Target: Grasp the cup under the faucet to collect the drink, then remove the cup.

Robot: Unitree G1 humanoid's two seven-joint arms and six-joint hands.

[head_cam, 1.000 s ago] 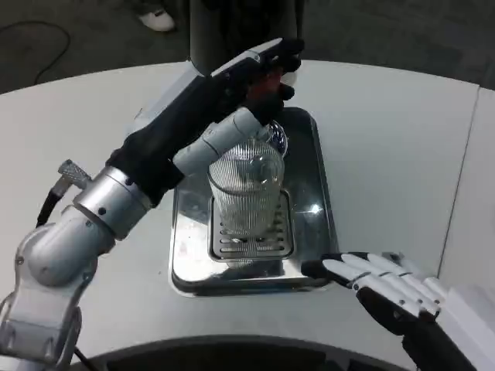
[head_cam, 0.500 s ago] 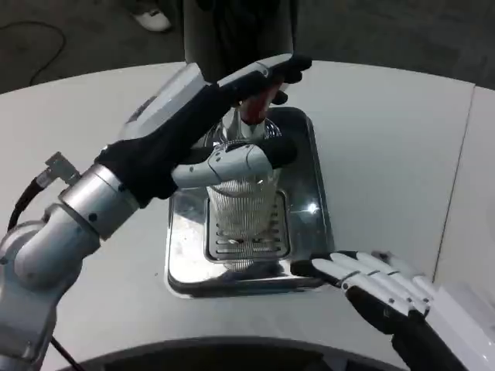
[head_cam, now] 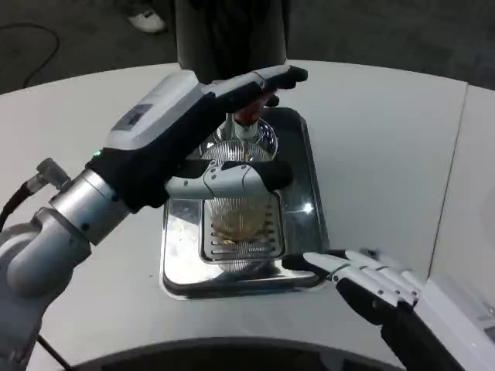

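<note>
A ribbed clear glass cup (head_cam: 240, 220) stands on the slotted grille of a shiny metal drip tray (head_cam: 308, 193), under the chrome faucet (head_cam: 246, 130) with a red part (head_cam: 249, 114). Some amber liquid shows low in the cup. My left hand (head_cam: 193, 131) comes in from the left and presses the faucet's red part: its thumb (head_cam: 232, 178) reaches across above the cup, and its fingers (head_cam: 263, 81) reach past the back by the faucet. The cup's far rim shows above the thumb. My right hand (head_cam: 363, 282) is held open above the table at the tray's front right corner, fingers spread.
The dark dispenser column (head_cam: 232, 35) rises behind the tray at the table's far edge. White tabletop (head_cam: 387, 139) stretches to the right of the tray, with a seam near the right side.
My left thumb has swung from the cup's left rim across above the cup, and the hand has settled lower. Amber liquid now shows in the cup. The camera has shifted slightly.
</note>
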